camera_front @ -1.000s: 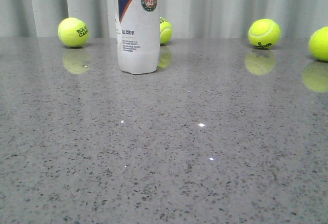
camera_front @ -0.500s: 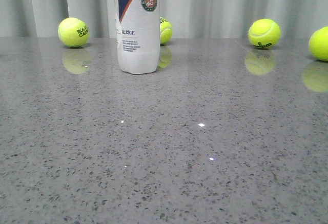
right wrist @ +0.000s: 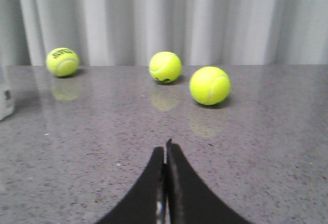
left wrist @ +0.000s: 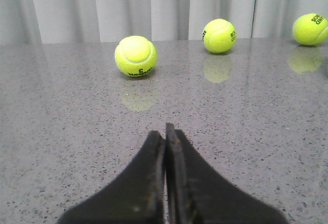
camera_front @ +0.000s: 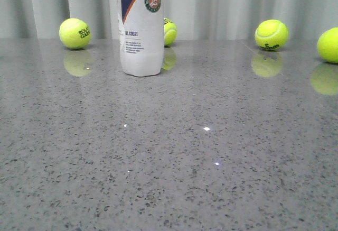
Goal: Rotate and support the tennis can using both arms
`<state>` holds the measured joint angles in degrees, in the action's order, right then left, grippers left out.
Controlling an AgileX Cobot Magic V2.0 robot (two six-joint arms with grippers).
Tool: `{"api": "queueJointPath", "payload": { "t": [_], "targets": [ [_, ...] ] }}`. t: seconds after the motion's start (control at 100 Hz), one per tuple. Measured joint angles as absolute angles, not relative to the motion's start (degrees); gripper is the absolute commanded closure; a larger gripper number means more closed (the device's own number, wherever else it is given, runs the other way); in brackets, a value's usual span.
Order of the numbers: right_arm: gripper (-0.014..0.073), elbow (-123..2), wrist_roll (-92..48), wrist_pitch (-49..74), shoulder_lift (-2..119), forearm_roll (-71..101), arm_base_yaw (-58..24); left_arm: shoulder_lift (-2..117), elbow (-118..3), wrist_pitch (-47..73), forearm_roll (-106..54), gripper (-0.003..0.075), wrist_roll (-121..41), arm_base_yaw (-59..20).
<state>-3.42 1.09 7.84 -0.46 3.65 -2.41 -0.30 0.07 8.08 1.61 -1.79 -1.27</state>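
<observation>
The tennis can (camera_front: 141,27) stands upright at the back left of the grey table in the front view, its top cut off by the frame; the navy panel, orange stripe and round emblem face me. A sliver of it (right wrist: 5,101) shows at the edge of the right wrist view. Neither arm shows in the front view. My left gripper (left wrist: 165,134) is shut and empty, low over the table, with a sliver of the can at the right edge of its view. My right gripper (right wrist: 165,149) is shut and empty, low over the table, well apart from the can.
Yellow-green tennis balls lie along the table's back edge before a grey curtain: one left of the can (camera_front: 74,33), one behind it (camera_front: 169,31), two at the right (camera_front: 271,34) (camera_front: 329,45). Balls also lie ahead of the left gripper (left wrist: 136,56) and the right gripper (right wrist: 209,85).
The front view has shifted very slightly; the can and the balls stand as before.
</observation>
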Motion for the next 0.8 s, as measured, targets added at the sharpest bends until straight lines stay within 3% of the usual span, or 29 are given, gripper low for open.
{"api": "queueJointPath", "payload": {
  "t": [0.1, 0.8],
  "targets": [
    [0.0654, 0.7, 1.5, 2.9, -0.6, 2.9, 0.3, -0.3, 0.1, 8.1, 1.6, 0.0738, -1.8, -1.3],
    [0.0654, 1.5, 5.5, 1.0, -0.6, -4.5, 1.3, -0.3, 0.1, 8.1, 1.5, 0.0738, -1.8, -1.2]
  ]
}}
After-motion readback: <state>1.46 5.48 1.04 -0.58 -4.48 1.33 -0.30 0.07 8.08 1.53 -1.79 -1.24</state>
